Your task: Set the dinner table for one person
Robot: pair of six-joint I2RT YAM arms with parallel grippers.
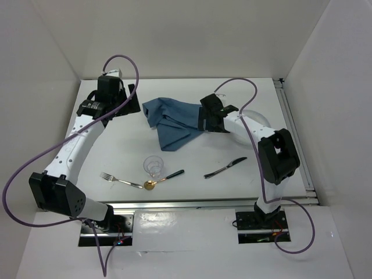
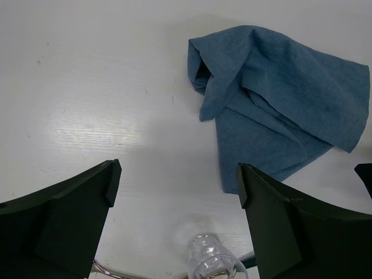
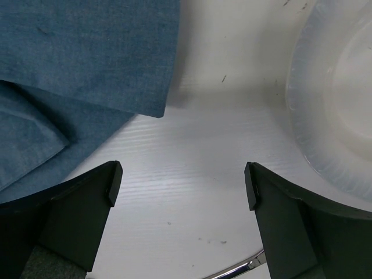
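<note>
The table fills the view, carrying everything. The left pincer gapes wide over bare table left of the blue cloth, gripping nothing. The right pincer, equally wide and empty, hangs just right of the cloth, between it and the white plate, partly hidden under that arm. Near-side of the cloth, a clear glass stands upright, empty.

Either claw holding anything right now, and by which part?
Nothing held. Left claw and right claw are both open and empty above the table.
</note>
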